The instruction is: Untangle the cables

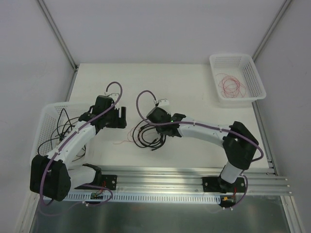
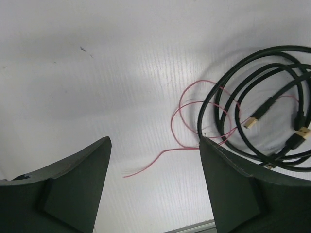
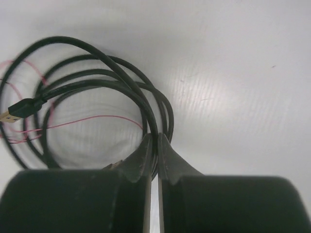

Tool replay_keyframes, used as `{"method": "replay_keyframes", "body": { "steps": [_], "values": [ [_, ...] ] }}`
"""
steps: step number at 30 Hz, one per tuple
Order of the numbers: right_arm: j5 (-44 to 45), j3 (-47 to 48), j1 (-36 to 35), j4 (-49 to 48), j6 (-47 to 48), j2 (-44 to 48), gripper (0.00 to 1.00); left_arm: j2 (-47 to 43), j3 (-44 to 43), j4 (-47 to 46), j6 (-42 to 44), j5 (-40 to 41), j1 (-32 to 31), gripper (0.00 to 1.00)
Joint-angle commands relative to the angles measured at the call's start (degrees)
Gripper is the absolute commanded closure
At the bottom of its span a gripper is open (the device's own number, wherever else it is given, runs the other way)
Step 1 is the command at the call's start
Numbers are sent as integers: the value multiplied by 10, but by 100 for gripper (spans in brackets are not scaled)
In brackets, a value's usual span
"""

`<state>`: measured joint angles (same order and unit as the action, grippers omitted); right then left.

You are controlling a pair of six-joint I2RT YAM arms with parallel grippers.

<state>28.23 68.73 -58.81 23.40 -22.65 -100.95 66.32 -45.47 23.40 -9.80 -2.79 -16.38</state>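
Cables (image 1: 146, 135) sit on the table (image 1: 194, 87) between both arms. My right tool (image 3: 156, 141) is pinched shut on the black loops (image 3: 121, 77) at the coil's right edge; left tool (image 2: 154, 141) hangs open just left of it, and the red wire (image 2: 144, 165) trails its loose end toward it

the white table (image 1: 194, 87) bears the looped cables (image 1: 144, 137) near its middle, a far-right basket (image 1: 232, 57) and a left basket (image 1: 53, 105)

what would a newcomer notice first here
The coil of black cables mid-table, laced with a fine red wire, with the right gripper shut on its edge. The left gripper hangs open beside it, and a basket at the far right holds a red tangle.
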Motion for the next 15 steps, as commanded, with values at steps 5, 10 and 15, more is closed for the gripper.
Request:
{"method": "replay_keyframes", "body": {
  "steps": [5, 10, 15],
  "values": [
    [47, 16, 22, 54, 60, 208, 99, 11, -12, 7, -2, -36, 5, 26],
    [53, -23, 30, 39, 67, 314, 99, 18, -14, 7, -1, -68, 5, 26],
    [88, -16, 37, 80, 68, 344, 99, 21, -15, 3, 3, -97, 5, 26]
  ]
}}
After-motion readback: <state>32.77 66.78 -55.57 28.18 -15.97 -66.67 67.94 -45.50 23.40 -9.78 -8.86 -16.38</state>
